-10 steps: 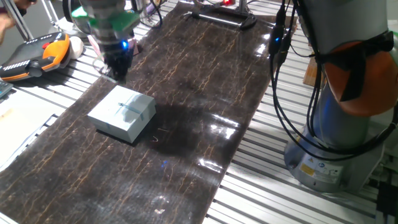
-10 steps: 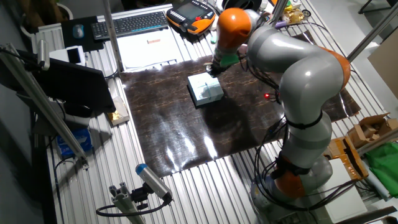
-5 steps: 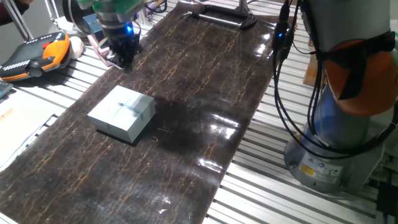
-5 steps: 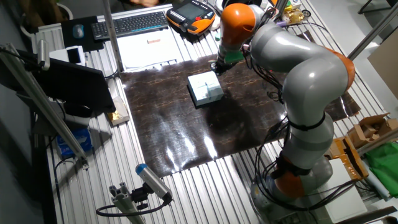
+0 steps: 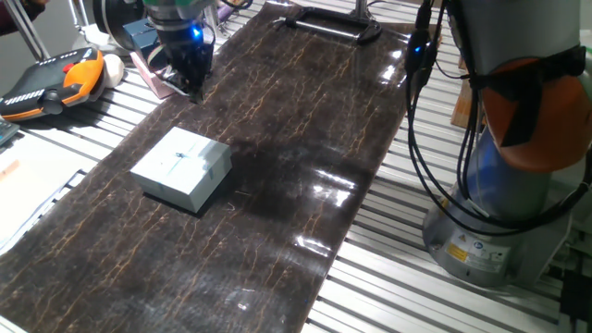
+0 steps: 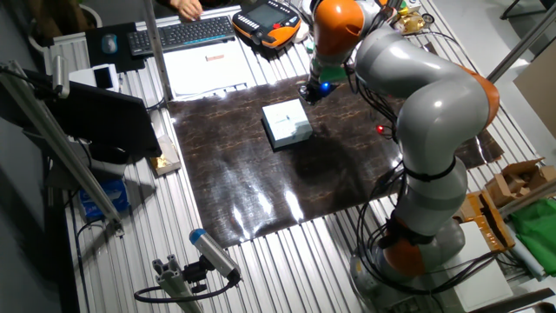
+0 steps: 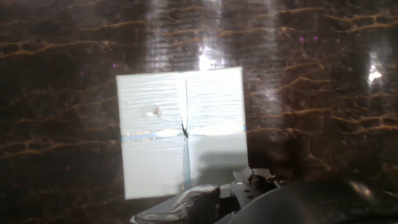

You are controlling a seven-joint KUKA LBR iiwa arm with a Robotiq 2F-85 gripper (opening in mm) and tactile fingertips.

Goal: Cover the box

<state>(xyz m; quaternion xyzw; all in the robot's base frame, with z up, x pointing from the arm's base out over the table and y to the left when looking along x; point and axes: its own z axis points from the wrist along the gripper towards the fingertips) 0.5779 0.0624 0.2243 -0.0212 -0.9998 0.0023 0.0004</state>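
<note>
The box (image 5: 182,166) is a small square pale grey-blue box on the dark mat (image 5: 296,120). A flat pale lid lies squarely on top of it, so its inner walls are hidden. It also shows in the other fixed view (image 6: 287,123) and fills the middle of the hand view (image 7: 182,127), where a thin dark line crosses the lid. My gripper (image 5: 192,85) hangs above the mat's far left edge, apart from the box and holding nothing. In the other fixed view it (image 6: 311,94) is beyond the box's far corner. I cannot make out how its jaws stand.
An orange teach pendant (image 5: 46,83) lies left of the mat, with a pink box (image 5: 157,76) and a dark blue one (image 5: 139,32) just behind my gripper. A black stand (image 5: 328,23) sits at the mat's far end. The arm's base (image 5: 499,222) and cables stand on the right. A keyboard (image 6: 182,33) lies beyond the mat.
My gripper has drawn away from the box's far corner, up and toward the far left edge of the mat. The box with its lid has not moved.
</note>
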